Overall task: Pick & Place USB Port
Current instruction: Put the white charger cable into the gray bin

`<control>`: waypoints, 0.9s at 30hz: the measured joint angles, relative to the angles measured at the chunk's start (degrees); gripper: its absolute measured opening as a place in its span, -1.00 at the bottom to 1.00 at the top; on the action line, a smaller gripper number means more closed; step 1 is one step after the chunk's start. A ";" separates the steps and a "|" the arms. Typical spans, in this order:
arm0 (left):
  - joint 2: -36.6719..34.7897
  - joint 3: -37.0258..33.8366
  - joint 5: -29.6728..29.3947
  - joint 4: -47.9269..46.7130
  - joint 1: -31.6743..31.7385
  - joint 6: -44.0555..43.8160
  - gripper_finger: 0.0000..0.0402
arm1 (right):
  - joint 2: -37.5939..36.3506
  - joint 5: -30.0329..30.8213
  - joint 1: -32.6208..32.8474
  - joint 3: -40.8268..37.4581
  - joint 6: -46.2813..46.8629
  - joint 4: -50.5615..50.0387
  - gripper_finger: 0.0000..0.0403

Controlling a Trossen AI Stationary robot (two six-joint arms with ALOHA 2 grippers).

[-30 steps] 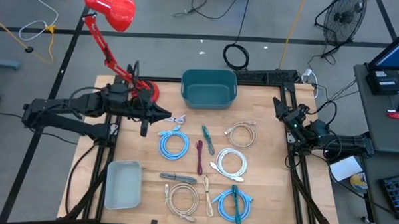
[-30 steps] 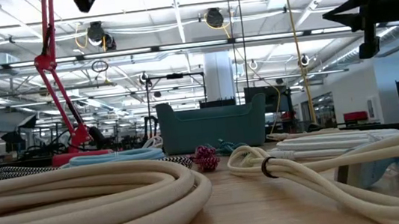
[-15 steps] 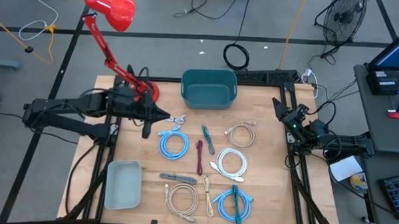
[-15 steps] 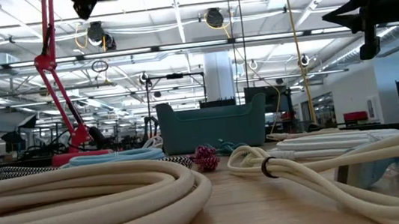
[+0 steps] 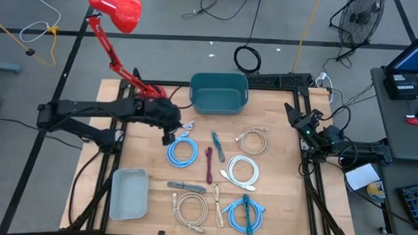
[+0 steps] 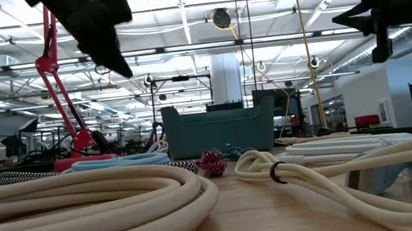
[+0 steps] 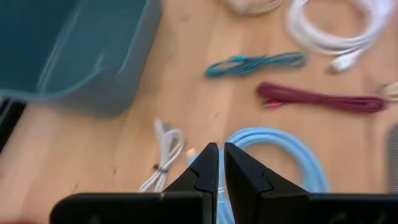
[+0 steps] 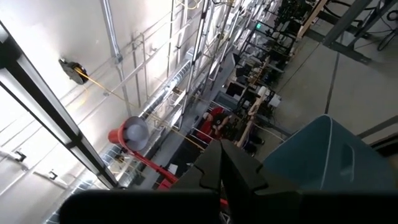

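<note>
Left end effector (image 5: 169, 135) hovers over the tabletop's (image 5: 276, 196) left rear, fingers nearly together, gripping nothing; likely lining up on the small white coiled USB cable (image 7: 163, 155) just beside the light-blue coiled cable (image 5: 182, 151). Teal plastic bin (image 5: 218, 91) at rear centre, probably the drop point. Other cable coils crowd nearby. Right end effector (image 5: 293, 112) parked at the right edge, closed, empty.

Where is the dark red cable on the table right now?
In the high view the dark red cable lies stretched out near the table's middle, between the light blue coil on its left and the white coil on its right, just below the teal cable.
</note>
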 joint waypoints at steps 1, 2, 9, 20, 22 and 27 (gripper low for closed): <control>1.02 0.00 -0.05 -0.17 0.81 -0.62 -0.85 | 0.00 0.00 0.00 0.00 0.00 -0.37 -1.00; 2.00 0.00 0.00 -0.86 1.76 -1.10 -0.85 | 0.00 -0.02 0.00 0.00 0.00 -0.58 -1.00; 10.34 5.27 0.05 -10.85 5.70 4.91 -0.79 | 0.00 -0.02 0.00 0.00 0.02 -1.66 -1.00; 19.06 12.83 -3.85 -12.85 6.32 11.89 -0.11 | 0.00 0.00 0.00 0.02 0.00 -3.25 -1.00; 21.00 12.83 -2.44 -14.21 6.84 11.88 -0.05 | 0.00 -0.02 0.00 0.01 0.01 -3.29 -1.00; 25.77 12.78 -1.55 -15.97 7.71 12.36 -0.02 | 0.00 -0.02 0.00 0.01 0.00 -3.26 -1.00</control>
